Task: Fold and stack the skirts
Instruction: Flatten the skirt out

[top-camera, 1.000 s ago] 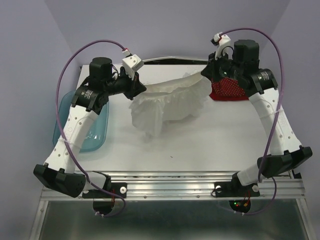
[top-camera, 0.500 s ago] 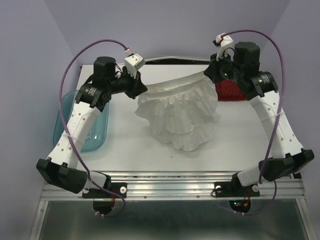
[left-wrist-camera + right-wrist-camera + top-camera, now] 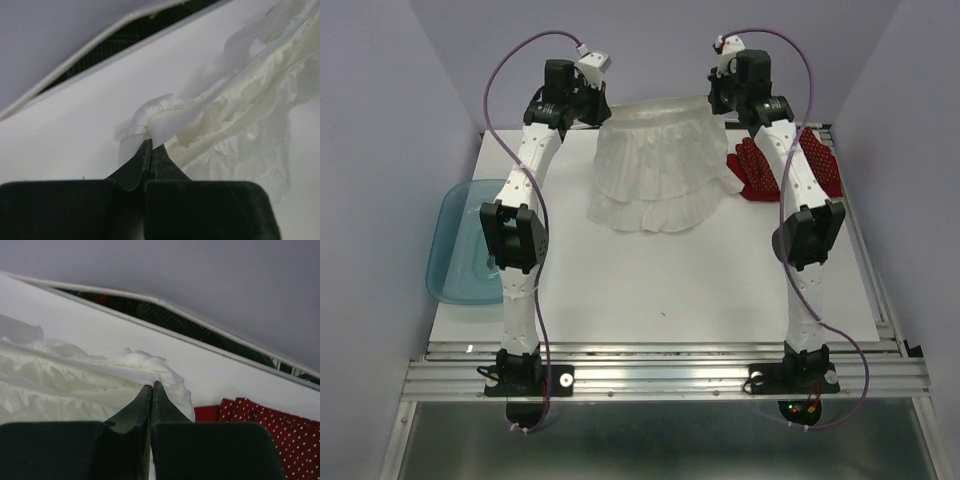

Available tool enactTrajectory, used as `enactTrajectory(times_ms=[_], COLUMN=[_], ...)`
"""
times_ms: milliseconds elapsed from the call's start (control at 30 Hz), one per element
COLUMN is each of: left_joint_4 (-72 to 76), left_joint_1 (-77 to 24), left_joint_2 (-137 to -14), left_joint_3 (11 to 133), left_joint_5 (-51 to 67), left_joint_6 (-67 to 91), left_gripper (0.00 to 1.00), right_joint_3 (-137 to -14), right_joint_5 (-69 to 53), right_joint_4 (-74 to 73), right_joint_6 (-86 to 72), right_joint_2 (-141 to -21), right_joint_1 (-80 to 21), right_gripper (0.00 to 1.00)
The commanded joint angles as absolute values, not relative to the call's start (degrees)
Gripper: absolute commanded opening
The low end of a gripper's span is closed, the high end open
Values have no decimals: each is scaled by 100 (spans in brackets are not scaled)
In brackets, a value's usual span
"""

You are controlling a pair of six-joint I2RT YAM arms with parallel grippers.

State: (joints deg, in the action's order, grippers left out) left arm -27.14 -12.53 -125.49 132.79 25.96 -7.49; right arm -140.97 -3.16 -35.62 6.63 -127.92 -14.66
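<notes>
The white pleated skirt point(image 3: 653, 165) hangs stretched between both grippers near the table's far edge, its hem resting on the table. My left gripper point(image 3: 600, 108) is shut on the waistband's left corner point(image 3: 150, 125). My right gripper point(image 3: 710, 103) is shut on the right corner point(image 3: 150, 371). The red polka-dot skirt point(image 3: 760, 170) lies on the table at the right, partly behind the right arm; it also shows in the right wrist view point(image 3: 280, 425).
A translucent teal tub point(image 3: 460, 245) sits at the table's left edge. The back wall stands close behind the grippers. The white table point(image 3: 660, 280) reaches to the metal rail at the near edge.
Both arms have stretched toward the far edge, lowering the white skirt and pulling it taut. It now hangs spread out flat, no longer bunched.
</notes>
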Motion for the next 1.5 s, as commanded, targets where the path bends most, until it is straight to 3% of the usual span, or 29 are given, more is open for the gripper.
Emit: enactTrajectory(times_ms=[0,100,200,500,700,1000,1467], left_joint_4=[-1594,4,1264,343,711,888,238], left_joint_1=[-1028,-1028,-1037,-1572,-1740,-1749,-2109], left_joint_2=[-12200,-11524,-11127,-11847,-11366,-10627,-9458], left_joint_3=[14362,13065,11736,10417,8817,7981,6472], left_joint_5=[2032,1741,1731,1215,1011,1212,1327], left_joint_6=[-712,-957,-1283,-3716,-3947,-3472,-4271], left_gripper=[0,0,0,0,0,0,0], right_joint_3=[-14691,-13548,-12623,-9244,-7333,-7321,-6883], right_joint_5=[377,475,107,-1142,-1081,-1266,-1634], right_joint_4=[-1808,-210,439,1440,2100,1512,106], right_joint_6=[774,774,747,1985,2461,2145,2592], right_joint_2=[-12570,-11911,-11681,-11681,-11208,-10635,-10090], right_joint_1=[-1354,-1301,-1301,-1406,-1512,-1512,-1634], right_gripper=[1,1,1,1,1,1,1])
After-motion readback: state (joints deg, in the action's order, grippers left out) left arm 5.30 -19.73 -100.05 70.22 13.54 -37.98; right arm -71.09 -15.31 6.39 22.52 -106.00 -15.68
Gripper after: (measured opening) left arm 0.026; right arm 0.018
